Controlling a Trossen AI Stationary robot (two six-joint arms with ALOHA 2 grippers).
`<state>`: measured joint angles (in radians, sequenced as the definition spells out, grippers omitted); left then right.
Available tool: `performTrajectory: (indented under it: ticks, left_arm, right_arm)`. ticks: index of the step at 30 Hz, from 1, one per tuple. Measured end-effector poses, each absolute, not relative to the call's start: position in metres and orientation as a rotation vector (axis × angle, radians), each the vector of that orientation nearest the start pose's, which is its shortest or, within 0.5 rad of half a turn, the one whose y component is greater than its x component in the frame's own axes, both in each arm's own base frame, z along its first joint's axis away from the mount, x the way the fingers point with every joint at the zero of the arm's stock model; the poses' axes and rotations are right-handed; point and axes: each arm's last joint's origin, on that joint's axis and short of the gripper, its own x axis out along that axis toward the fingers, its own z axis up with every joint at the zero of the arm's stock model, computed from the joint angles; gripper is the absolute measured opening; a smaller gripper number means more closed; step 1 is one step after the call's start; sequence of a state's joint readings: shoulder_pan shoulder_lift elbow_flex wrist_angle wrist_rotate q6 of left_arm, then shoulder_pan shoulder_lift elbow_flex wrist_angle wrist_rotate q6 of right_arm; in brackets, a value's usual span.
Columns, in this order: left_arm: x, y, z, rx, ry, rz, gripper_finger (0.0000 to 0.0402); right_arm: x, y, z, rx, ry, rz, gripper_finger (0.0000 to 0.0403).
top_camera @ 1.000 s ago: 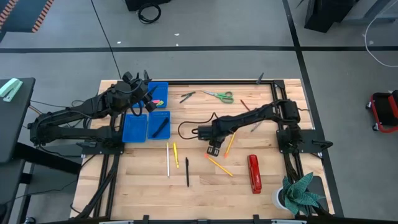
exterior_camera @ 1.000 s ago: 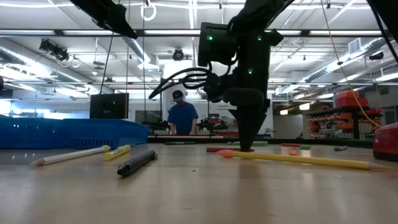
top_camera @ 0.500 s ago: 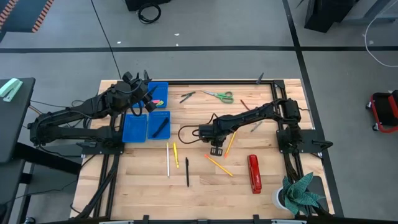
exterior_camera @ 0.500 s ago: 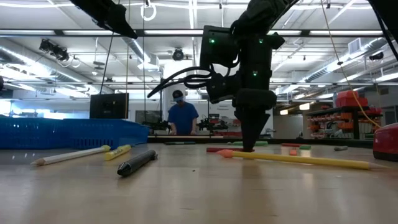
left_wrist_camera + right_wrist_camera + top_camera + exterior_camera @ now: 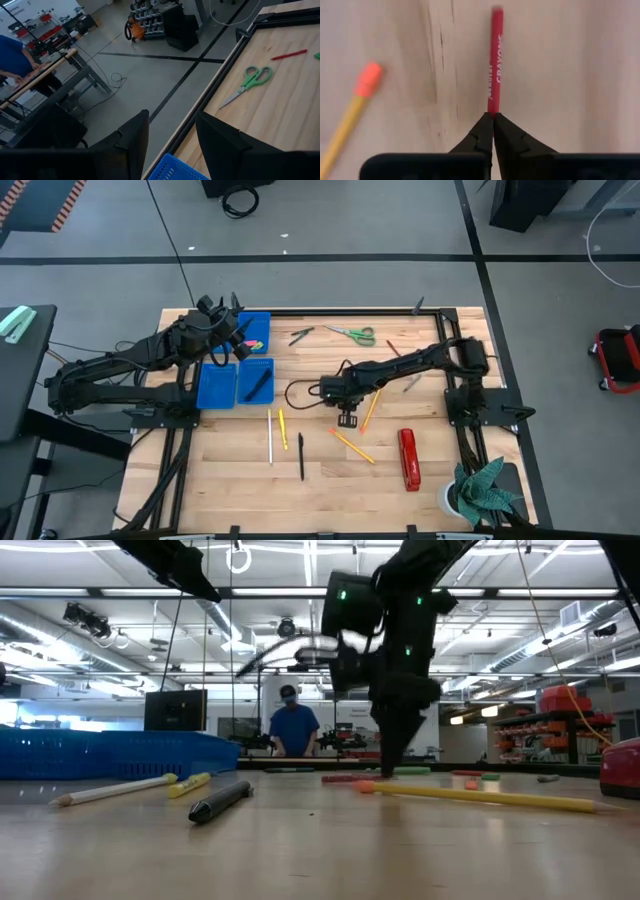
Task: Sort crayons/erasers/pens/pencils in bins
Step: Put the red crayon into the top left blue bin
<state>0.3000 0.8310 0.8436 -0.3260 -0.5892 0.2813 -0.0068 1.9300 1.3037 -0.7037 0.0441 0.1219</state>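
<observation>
Table (image 5: 440, 480): light wooden top in a dark frame, both arms reaching in from its sides.

Bins (image 5: 236, 360): bright-blue trays grouped at the left side of the table, well apart from the right gripper and directly beneath the left one. The rear bin (image 5: 256, 332) holds small coloured pieces, red and green among them; what they are cannot be told. The front right bin (image 5: 256, 380) holds one dark stick, lying diagonally. The front left bin (image 5: 215, 385) shows only bare blue floor. A fourth bin cannot be made out under the left arm.

Left gripper (image 5: 170, 135): hangs over the bins near the table's rear edge, jaws standing apart with nothing between them. Green-handled scissors (image 5: 248, 84) lie on the wood ahead of it.

Right gripper (image 5: 493, 122): down at the table's middle, jaws pinched together on the near end of a red crayon (image 5: 495, 62). The crayon lies flat on the wood and runs straight out ahead of the tips.

Loose items: an orange pencil (image 5: 370, 409) lies just beside the right gripper; in the wrist view a yellow pencil with a pink eraser end (image 5: 351, 112) lies to one side of the jaws, apart from the crayon. Another yellow pencil (image 5: 354, 447), a red stapler (image 5: 408, 459), a white pencil (image 5: 269, 436), a short yellow pencil (image 5: 283, 429) and a black pen (image 5: 300, 456) lie toward the front edge, clear of both grippers.
</observation>
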Motion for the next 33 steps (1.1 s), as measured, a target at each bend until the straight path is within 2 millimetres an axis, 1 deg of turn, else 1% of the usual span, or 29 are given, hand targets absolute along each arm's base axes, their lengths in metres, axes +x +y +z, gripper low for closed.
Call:
performTrajectory:
  ticks: [4, 8, 9, 11, 13, 15, 19, 22, 24, 28, 31, 33]
  left_arm:
    - [0.161, 0.067, 0.334, 0.311, 0.442, 0.831, 0.0172]
    - [0.162, 0.067, 0.335, 0.324, 0.428, 0.832, 0.0172]
    - [0.162, 0.067, 0.335, 0.322, 0.428, 0.833, 0.0172]
    - [0.162, 0.067, 0.335, 0.322, 0.429, 0.832, 0.0172]
    - [0.162, 0.067, 0.335, 0.321, 0.429, 0.833, 0.0172]
    - [0.162, 0.067, 0.335, 0.322, 0.428, 0.833, 0.0172]
    - [0.162, 0.067, 0.335, 0.321, 0.429, 0.832, 0.0172]
    - [0.162, 0.067, 0.335, 0.321, 0.428, 0.833, 0.0172]
    - [0.162, 0.067, 0.335, 0.321, 0.429, 0.832, 0.0172]
    - [0.162, 0.067, 0.335, 0.321, 0.428, 0.832, 0.0172]
    - [0.162, 0.067, 0.335, 0.321, 0.429, 0.832, 0.0172]
    - [0.162, 0.067, 0.335, 0.321, 0.429, 0.831, 0.0172]
  right_arm:
    - [0.363, -0.003, 0.197, 0.083, 1.216, -0.118, 0.0010]
    - [0.352, -0.004, 0.232, 0.071, 1.108, -0.141, 0.0008]
    - [0.350, -0.005, 0.238, 0.075, 1.089, -0.151, 0.0008]
    - [0.348, -0.005, 0.242, 0.083, 1.075, -0.166, 0.0008]
    - [0.348, -0.004, 0.240, 0.093, 1.081, -0.172, 0.0009]
    - [0.352, 0.000, 0.231, 0.108, 1.104, -0.174, 0.0018]
    - [0.368, 0.012, 0.196, 0.106, 1.163, -0.161, 0.0050]
    - [0.381, 0.018, 0.178, 0.103, 1.136, -0.145, 0.0076]
    - [0.385, 0.018, 0.168, 0.106, 1.147, -0.142, 0.0091]
    - [0.386, 0.007, 0.161, 0.136, 1.170, -0.178, 0.0103]
    - [0.385, -0.002, 0.160, 0.166, 1.181, -0.210, 0.0102]
    - [0.385, -0.005, 0.160, 0.183, 1.188, -0.201, 0.0099]
